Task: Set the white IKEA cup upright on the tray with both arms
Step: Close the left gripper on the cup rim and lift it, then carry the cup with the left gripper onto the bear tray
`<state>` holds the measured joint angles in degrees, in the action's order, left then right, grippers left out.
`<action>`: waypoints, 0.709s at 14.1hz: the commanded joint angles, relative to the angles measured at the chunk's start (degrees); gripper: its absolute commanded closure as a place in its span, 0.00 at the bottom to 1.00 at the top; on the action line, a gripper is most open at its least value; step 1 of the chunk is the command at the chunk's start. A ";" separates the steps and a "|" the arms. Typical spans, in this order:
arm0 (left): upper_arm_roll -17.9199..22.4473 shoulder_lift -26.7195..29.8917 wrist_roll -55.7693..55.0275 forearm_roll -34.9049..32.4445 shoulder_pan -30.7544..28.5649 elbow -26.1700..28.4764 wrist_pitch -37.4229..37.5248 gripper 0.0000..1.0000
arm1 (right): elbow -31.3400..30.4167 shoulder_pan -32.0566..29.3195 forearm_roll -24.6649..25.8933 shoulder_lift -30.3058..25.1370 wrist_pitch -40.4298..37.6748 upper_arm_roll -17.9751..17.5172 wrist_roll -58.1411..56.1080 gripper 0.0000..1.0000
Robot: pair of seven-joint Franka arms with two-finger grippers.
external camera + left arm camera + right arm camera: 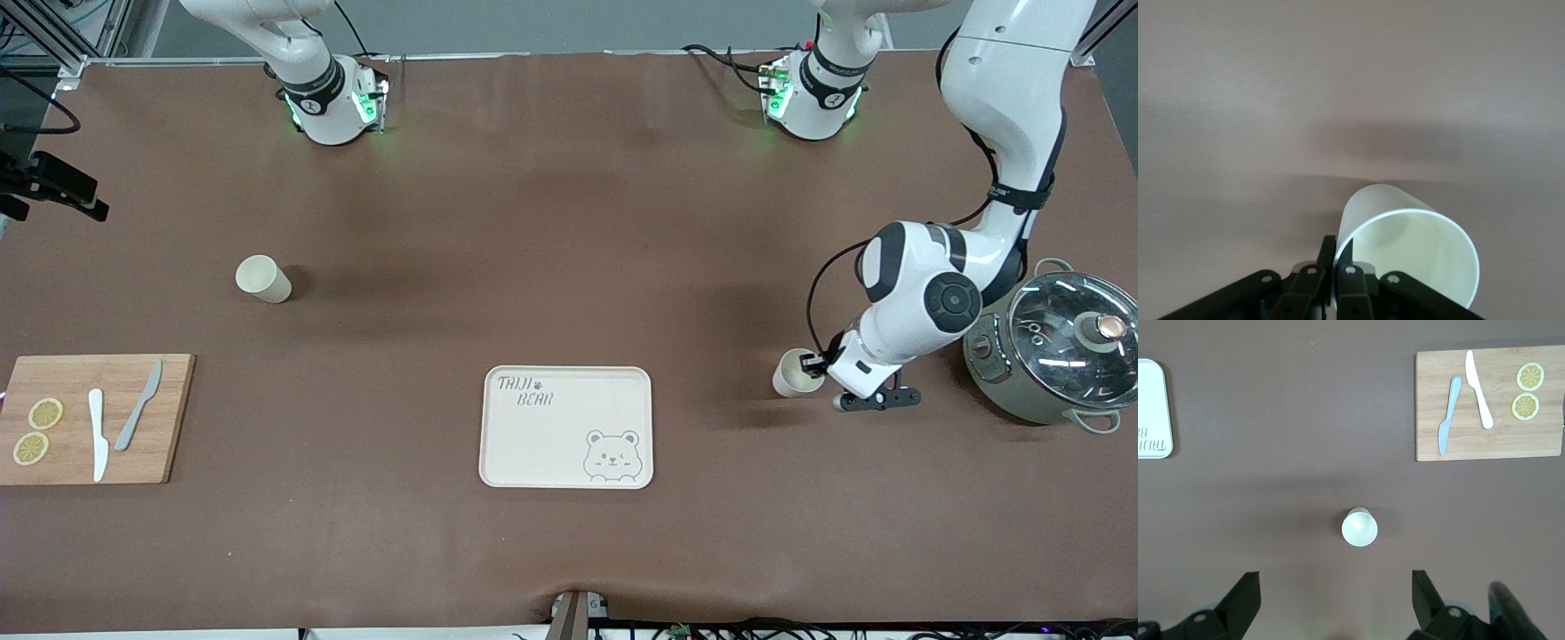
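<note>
A white cup (794, 374) sits low at the table between the cream bear tray (566, 427) and the pot. My left gripper (812, 364) is shut on its rim, one finger inside and one outside. The left wrist view shows the cup's open mouth (1408, 257) and the pinching gripper (1336, 252). A second white cup (263, 278) stands toward the right arm's end of the table. My right gripper (1336, 603) is open and empty high over it, and the cup (1359, 527) shows as a circle below. The right gripper is partly in the front view, at its left edge.
A wooden cutting board (169, 418) with two knives and two lemon slices lies at the right arm's end; it also shows in the right wrist view (1425, 440). A grey pot with a glass lid (1062, 347) stands beside the left arm's wrist. The tray's edge (1161, 407) shows in the right wrist view.
</note>
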<state>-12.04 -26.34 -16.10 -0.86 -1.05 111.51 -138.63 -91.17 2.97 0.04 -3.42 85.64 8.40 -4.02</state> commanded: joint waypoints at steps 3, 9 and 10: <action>-0.53 -2.30 -7.61 -0.10 4.55 -7.86 5.88 1.00 | 0.55 -0.42 -0.04 0.61 -0.56 -0.22 0.68 0.00; -0.35 -8.63 -21.50 -0.36 12.98 -19.39 11.89 1.00 | 0.47 -0.59 -0.57 2.63 0.14 -0.14 0.42 0.00; -0.35 -9.60 -22.82 -0.28 13.52 -20.62 11.89 1.00 | 0.38 -0.68 -0.66 3.68 0.06 -0.14 0.77 0.00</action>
<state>-12.67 -32.62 -36.05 -0.86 11.02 95.45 -128.31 -91.21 2.88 0.04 -1.46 85.68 8.45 -3.96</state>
